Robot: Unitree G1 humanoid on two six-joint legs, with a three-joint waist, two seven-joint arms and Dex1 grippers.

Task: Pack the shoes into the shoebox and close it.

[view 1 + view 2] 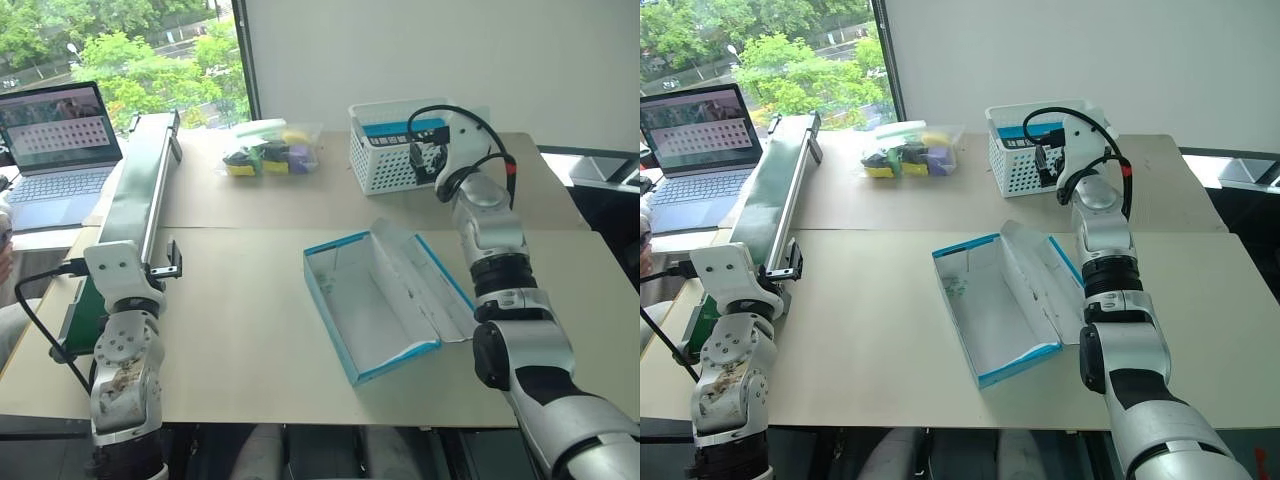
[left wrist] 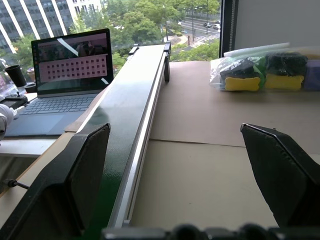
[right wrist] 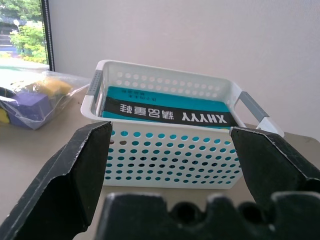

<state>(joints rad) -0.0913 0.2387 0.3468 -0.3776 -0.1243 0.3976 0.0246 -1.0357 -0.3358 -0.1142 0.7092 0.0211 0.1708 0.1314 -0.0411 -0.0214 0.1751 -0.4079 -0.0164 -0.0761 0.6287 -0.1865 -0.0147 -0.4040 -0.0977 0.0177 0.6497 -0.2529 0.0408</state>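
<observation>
Shoebox (image 1: 380,300), blue outside, white inside, lies open, seemingly empty; both tools spread wide, holding nothing.

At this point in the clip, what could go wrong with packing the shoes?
1. The right end effector, open, faces the white basket, which holds a teal box; it may grab that instead of shoes.
2. The shoebox lies open and empty beside the right forearm; a swing back could knock its lid.
3. The left end effector hangs open over the green rail and could clip it.
</observation>
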